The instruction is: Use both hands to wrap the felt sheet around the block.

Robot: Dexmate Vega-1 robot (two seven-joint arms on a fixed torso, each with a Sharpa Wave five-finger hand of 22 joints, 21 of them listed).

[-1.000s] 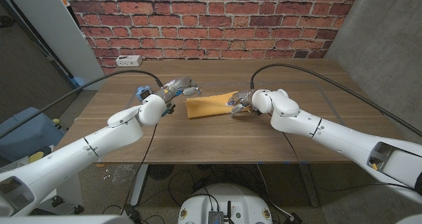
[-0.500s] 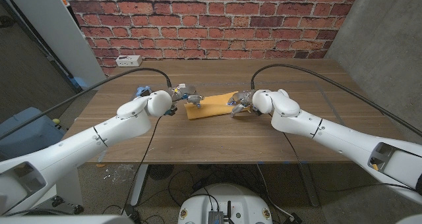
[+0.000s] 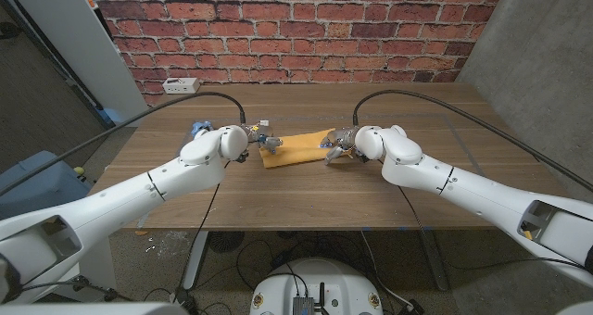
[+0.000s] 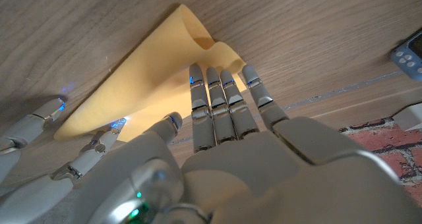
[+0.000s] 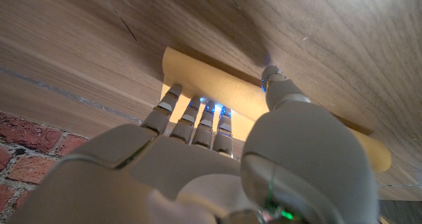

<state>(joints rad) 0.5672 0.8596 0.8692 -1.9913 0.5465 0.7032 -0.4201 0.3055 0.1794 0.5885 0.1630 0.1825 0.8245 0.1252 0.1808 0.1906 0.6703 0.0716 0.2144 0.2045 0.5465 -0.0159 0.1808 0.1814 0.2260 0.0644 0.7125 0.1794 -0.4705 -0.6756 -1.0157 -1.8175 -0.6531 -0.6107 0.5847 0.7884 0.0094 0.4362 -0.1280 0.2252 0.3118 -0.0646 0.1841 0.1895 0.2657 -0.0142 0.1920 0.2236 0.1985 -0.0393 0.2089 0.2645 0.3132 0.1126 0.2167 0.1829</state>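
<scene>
Yellow felt sheet (image 3: 295, 150) lies mid-worktop (image 3: 306, 190). Left hand (image 3: 257, 137) grips the sheet's left end — right hand (image 3: 335, 144) rests on the right end.

The felt sheet (image 3: 295, 149) lies on the desk (image 3: 306, 196) about midway between its left and right edges, nearer the back edge. The left hand (image 3: 258, 139) is at the sheet's left end, the right hand (image 3: 334, 144) at its right end. A power strip (image 3: 181, 85) lies at the back left corner.
</scene>
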